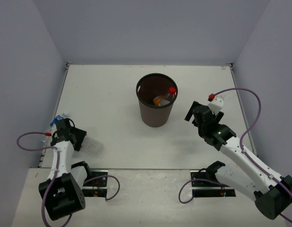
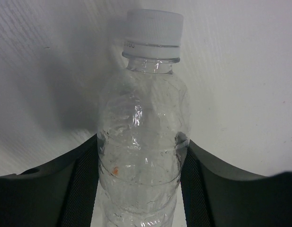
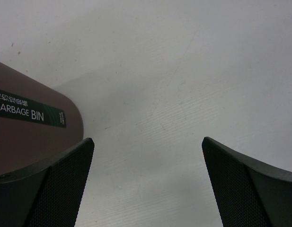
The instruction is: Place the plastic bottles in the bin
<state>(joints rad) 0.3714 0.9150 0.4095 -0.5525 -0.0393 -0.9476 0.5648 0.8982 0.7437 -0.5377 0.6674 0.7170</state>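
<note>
The dark brown bin (image 1: 155, 116) stands at the table's middle. Inside it lie a clear bottle with a red cap (image 1: 171, 92) and an orange bottle (image 1: 158, 100). My left gripper (image 1: 80, 140) is low at the table's left edge, shut on a clear crumpled bottle (image 1: 92, 145). In the left wrist view that bottle (image 2: 142, 137) has a white cap and sits pinched between both fingers (image 2: 79, 189). A clear bottle with a blue label (image 1: 57, 121) lies partly hidden behind the left arm. My right gripper (image 1: 190, 115) is open and empty, right of the bin.
In the right wrist view the bin's wall (image 3: 32, 132) with a "GARBAGE BIN" label is at the left, beside the open right gripper (image 3: 148, 139) over bare table. Walls enclose the table at the left, back and right.
</note>
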